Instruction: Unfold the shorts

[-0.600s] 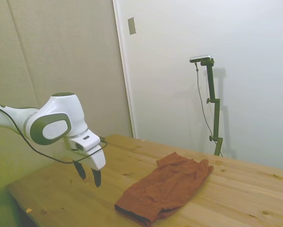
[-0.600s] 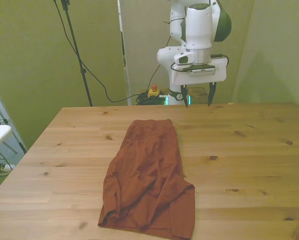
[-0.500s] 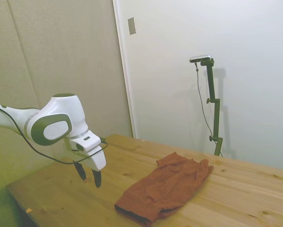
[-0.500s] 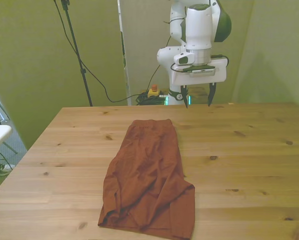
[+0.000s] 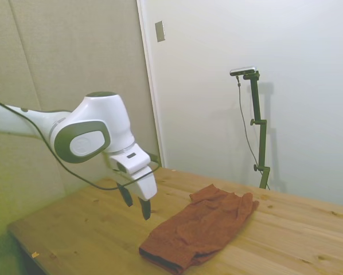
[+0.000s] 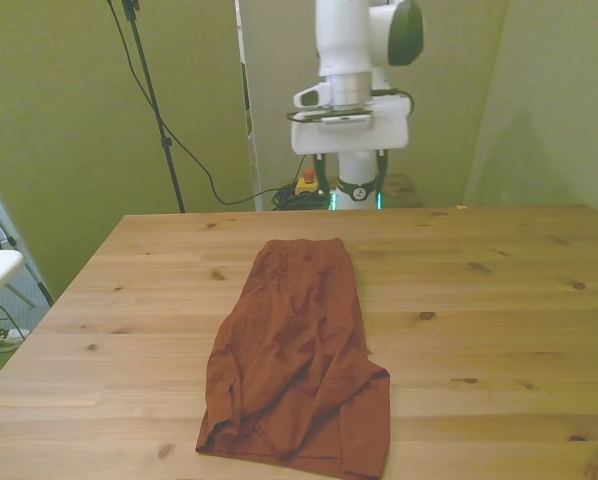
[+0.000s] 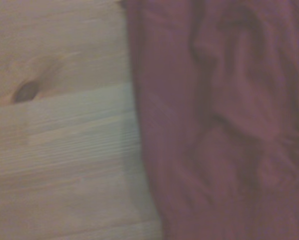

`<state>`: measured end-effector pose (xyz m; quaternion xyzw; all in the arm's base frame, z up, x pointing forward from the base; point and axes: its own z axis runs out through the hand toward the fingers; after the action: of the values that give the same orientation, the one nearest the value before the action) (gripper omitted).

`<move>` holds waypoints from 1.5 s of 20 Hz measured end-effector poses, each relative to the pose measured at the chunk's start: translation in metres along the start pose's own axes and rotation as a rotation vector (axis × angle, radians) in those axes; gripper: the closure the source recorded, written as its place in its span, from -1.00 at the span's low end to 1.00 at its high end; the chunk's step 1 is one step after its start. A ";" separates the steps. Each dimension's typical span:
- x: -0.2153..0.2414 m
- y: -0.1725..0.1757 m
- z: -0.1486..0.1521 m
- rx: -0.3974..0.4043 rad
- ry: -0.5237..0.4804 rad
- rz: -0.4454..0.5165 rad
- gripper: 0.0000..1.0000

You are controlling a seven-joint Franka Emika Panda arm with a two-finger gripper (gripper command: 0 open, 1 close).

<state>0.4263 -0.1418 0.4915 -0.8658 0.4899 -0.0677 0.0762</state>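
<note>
Shorts [image 6: 297,360] lie folded lengthwise on the tabletop [image 6: 499,310], a rumpled rust-red strip running from near the tabletop's far edge to its edge nearest the front camera. Darker hem edging shows at that near end. Wrist view, blurred: one long edge of the cloth against bare planks, with a dark knot in the wood beside it. Tool [image 5: 136,203] hangs in the air above the tabletop, off the shorts' long side, touching nothing. Its two dark fingers [image 5: 145,209] are spread apart, pointing down. Nothing held.
</note>
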 end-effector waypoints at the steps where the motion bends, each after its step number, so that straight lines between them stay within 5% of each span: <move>1: 0.014 0.007 -0.004 0.004 -0.011 0.012 -1.00; 8: 0.105 0.077 0.027 0.003 -0.146 0.088 -1.00; 19: 0.174 0.085 0.069 -0.018 -0.299 0.209 -1.00; 30: 0.183 0.073 0.105 -0.062 -0.391 0.119 -1.00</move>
<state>0.4783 -0.3290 0.3821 -0.8339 0.5179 0.1214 0.1471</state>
